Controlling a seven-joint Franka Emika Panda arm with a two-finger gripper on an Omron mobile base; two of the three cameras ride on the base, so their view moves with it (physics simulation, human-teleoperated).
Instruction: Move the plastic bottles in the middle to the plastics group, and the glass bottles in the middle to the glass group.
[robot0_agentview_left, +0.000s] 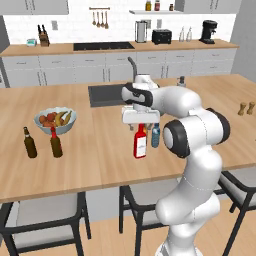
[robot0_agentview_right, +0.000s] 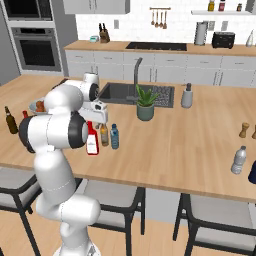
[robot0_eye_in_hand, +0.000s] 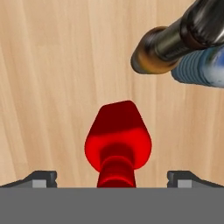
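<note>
The claw (robot0_eye_in_hand: 112, 181) is hanging wide apart over the red bottle (robot0_agentview_left: 140, 142); glass, likely heavy and slick, so gripping the neck looks safest.

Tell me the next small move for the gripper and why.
Probably lower straight down and close. The open gripper hangs directly above the red square-shouldered glass bottle, its fingertips spread either side of the red cap, not yet touching, with the slim amber bottle standing clear of it.
</note>
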